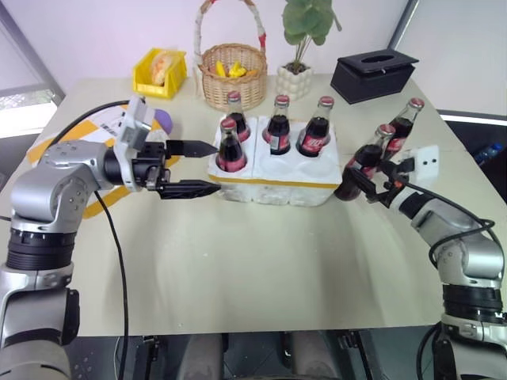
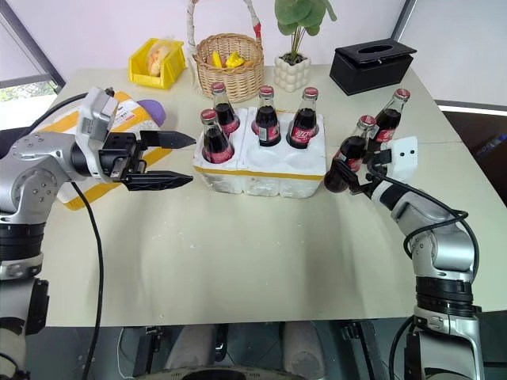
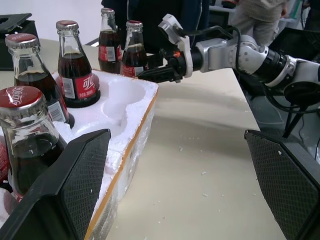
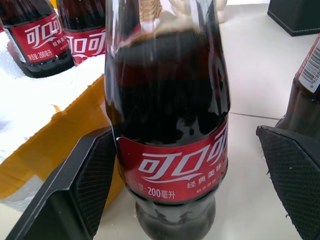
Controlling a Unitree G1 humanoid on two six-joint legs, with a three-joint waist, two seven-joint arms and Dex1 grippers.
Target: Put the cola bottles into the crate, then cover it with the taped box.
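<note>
The crate, a white foam block with a yellow band, sits mid-table with several cola bottles standing in its wells. Two more cola bottles stand on the table to its right, a nearer one and a farther one. My right gripper is open, with its fingers on either side of the nearer bottle. Just left of the crate's front corner, my left gripper is open and empty, pointing at the crate. The taped box lies at the far left, partly hidden by my left arm.
Along the table's far edge stand a yellow bin, a wicker basket, a potted plant and a black tissue box. People stand beyond the table in the left wrist view.
</note>
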